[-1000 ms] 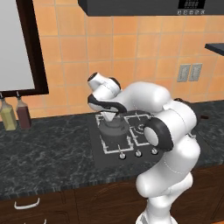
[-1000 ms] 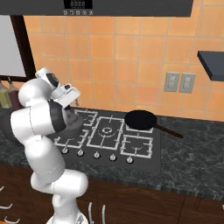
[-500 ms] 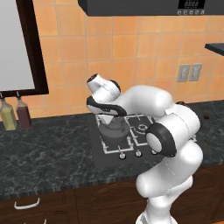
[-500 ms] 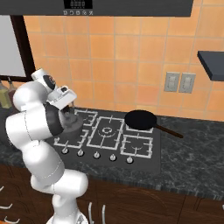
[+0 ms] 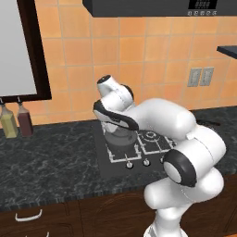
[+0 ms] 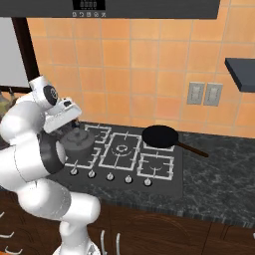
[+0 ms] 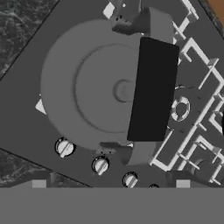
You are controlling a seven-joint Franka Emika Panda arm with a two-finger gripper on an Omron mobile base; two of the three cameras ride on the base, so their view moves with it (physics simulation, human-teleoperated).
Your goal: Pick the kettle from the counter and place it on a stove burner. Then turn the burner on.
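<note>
The kettle point(image 7: 96, 92) sat on the stove burner point(image 6: 85, 149), so the gripper point(image 6: 68, 121) hung just above its handle with jaws wide apart, holding nothing.

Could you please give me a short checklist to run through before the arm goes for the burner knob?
1. Kettle sits on the stove burner at the front left of the cooktop, not on the counter: ok.
2. Kettle upright, lid and handle on top: ok.
3. Gripper open and above the kettle, holding nothing: ok.
4. Knobs along the cooktop's front edge are unobstructed: ok.
5. Which knob drives the kettle's burner: cannot tell.
6. Frying pan sits on the far right burner, away from the kettle: ok.
</note>
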